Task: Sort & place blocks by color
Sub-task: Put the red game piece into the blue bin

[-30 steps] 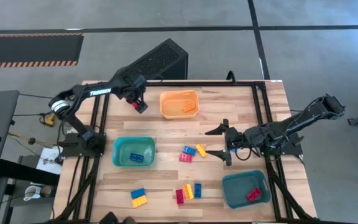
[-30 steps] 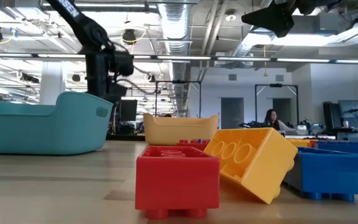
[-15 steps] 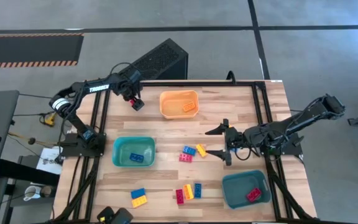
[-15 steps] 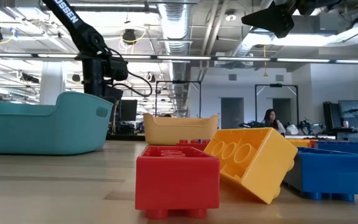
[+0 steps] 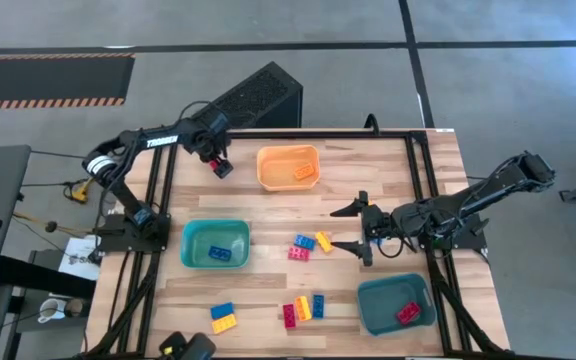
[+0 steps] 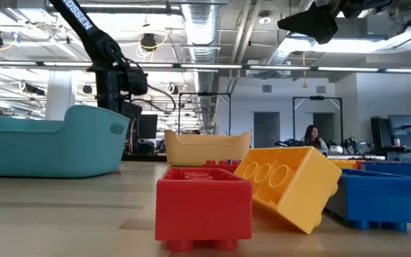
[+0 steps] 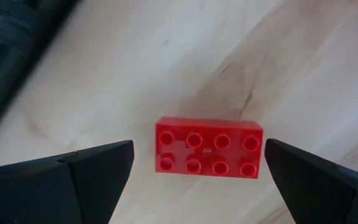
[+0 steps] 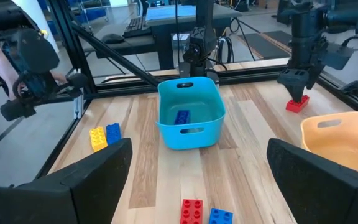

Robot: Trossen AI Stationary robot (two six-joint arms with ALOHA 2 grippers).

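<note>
The pale wooden worktop sat in a big open workshop with grey floor all round, and it carried three bins and a scatter of studded bricks. My left jaws hung at the far left corner, spread wide, directly over a single red block that lay flat on the wood with its studs up; the block sat between my two fingers but I touched neither of its sides, so I judged I was lined up to take it across its long ends. It lay just left of the orange bin, which already held an orange brick, and the teal bin at the near right looked to me the likely home for it. The teal bin on the left held a blue brick and the teal bin at the near right held a red one, so each bin seemed kept for one colour. My right jaws waited at the middle right, spread as far as they go and holding nothing, pointed toward the small cluster of blue, yellow and red blocks just to their left, I supposed so as to be ready for those. More loose bricks lay along the near edge, unsorted.
</note>
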